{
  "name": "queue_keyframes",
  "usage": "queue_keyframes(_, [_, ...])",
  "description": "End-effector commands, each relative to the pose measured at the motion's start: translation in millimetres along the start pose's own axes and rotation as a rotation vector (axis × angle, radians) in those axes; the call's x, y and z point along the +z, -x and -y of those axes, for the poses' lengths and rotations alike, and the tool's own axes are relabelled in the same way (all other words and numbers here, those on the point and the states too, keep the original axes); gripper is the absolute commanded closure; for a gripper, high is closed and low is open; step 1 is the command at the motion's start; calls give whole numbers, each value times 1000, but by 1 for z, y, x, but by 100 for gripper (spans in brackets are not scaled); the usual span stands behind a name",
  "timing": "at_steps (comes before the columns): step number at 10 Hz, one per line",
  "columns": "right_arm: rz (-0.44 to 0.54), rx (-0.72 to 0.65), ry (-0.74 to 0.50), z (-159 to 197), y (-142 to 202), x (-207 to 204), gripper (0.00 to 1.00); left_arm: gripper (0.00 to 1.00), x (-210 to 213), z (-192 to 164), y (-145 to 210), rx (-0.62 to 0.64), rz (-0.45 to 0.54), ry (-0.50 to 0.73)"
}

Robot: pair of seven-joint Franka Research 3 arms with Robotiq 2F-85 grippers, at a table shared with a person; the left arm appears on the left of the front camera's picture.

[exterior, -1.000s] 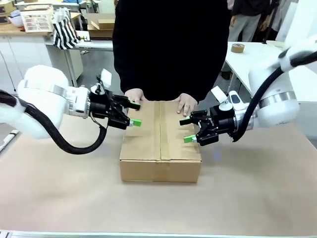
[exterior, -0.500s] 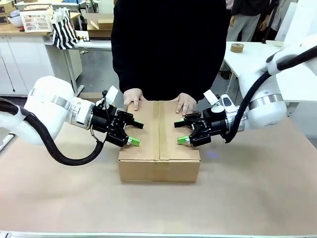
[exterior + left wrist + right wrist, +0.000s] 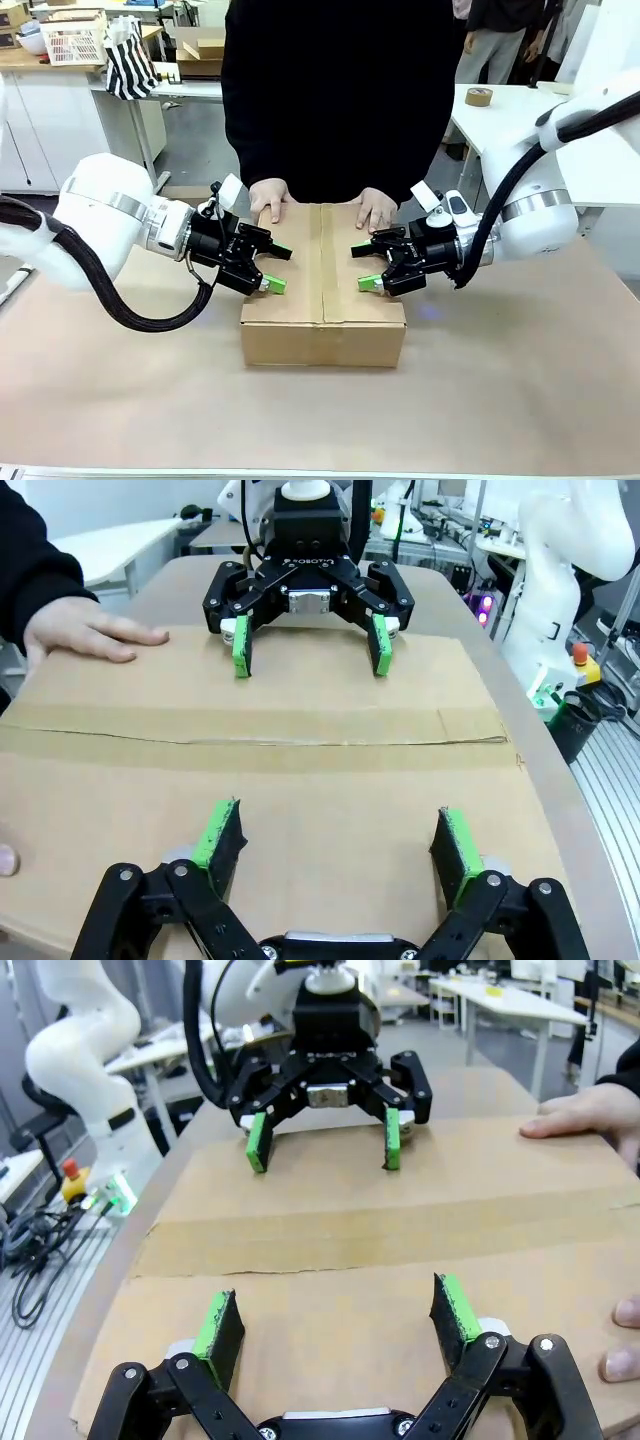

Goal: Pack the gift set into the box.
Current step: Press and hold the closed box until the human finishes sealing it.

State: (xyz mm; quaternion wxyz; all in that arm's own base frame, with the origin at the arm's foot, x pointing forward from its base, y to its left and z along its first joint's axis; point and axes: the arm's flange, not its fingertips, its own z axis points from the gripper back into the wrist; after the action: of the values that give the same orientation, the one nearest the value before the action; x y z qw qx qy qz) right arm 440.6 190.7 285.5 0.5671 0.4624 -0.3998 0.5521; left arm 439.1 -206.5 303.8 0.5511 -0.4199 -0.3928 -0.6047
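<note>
Left tool (image 3: 280, 270) and right tool (image 3: 362, 268) closer in, agape, empty, over taped cardboard box (image 3: 325, 325)

Left gripper (image 3: 280, 270) and right gripper (image 3: 360, 268), both spread wide, face each other over the closed box (image 3: 322, 322); a person's hands (image 3: 268, 195) rest just beyond them

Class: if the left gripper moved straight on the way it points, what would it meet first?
Probably the closed top of the box, near its seam, as the left gripper tilts slightly down; skimming above it, the right gripper.
</note>
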Motion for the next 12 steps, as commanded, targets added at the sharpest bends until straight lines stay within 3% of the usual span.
queue_keyframes(1, [0, -1, 3, -1, 0, 1, 0, 0, 1, 2, 5, -9, 6, 7])
queue_keyframes(12, [0, -1, 3, -1, 0, 1, 0, 0, 1, 2, 5, -9, 6, 7])
